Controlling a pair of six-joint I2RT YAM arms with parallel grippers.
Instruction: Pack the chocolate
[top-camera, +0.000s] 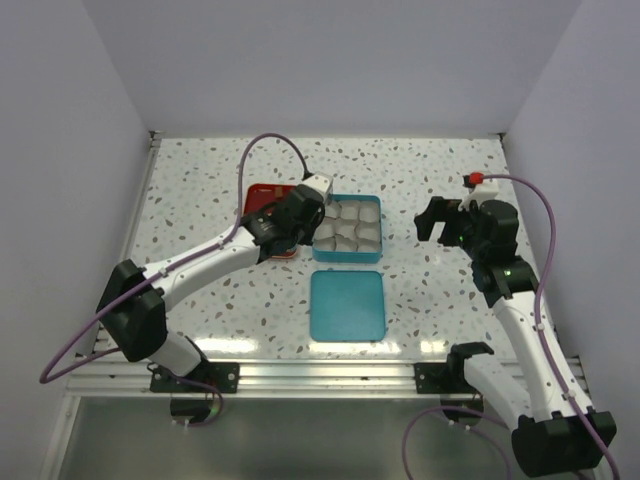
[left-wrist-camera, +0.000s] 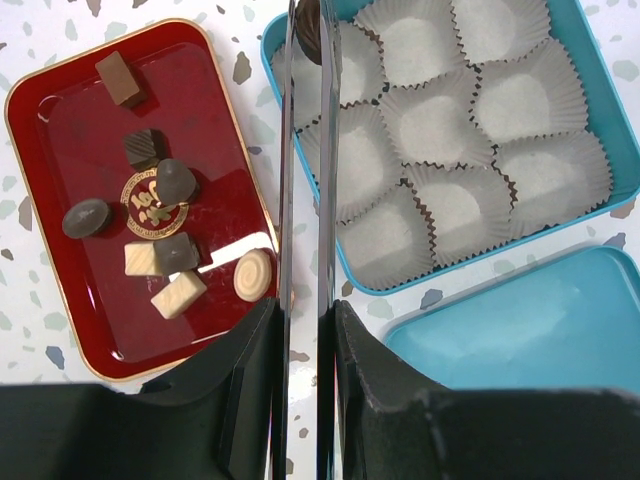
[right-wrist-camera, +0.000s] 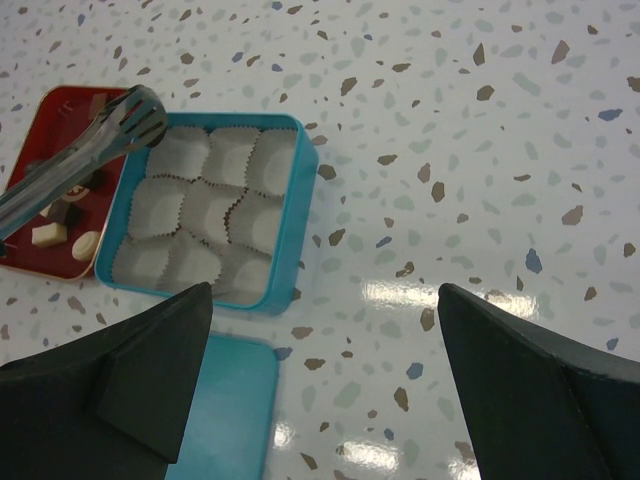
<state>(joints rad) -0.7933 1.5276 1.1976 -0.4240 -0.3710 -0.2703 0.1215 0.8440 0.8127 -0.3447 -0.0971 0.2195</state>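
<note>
Several chocolate pieces (left-wrist-camera: 176, 181), dark brown and cream, lie on the red tray (left-wrist-camera: 70, 130). My left gripper (left-wrist-camera: 303, 310) is shut on metal tongs (left-wrist-camera: 327, 180). The tongs' tips pinch one dark chocolate (left-wrist-camera: 308, 28) above the far left corner of the teal tin (left-wrist-camera: 620, 150). The white paper cups (left-wrist-camera: 430, 120) that show hold nothing. In the top view the left gripper (top-camera: 290, 215) hangs over the tray (top-camera: 262, 192) beside the tin (top-camera: 347, 258). My right gripper (top-camera: 440, 222) is open and empty, right of the tin; it also shows in the right wrist view (right-wrist-camera: 325, 300).
The teal lid (top-camera: 347, 305) lies flat in front of the tin, also in the left wrist view (left-wrist-camera: 530, 320) and the right wrist view (right-wrist-camera: 235, 400). White walls close the table on the left, back and right.
</note>
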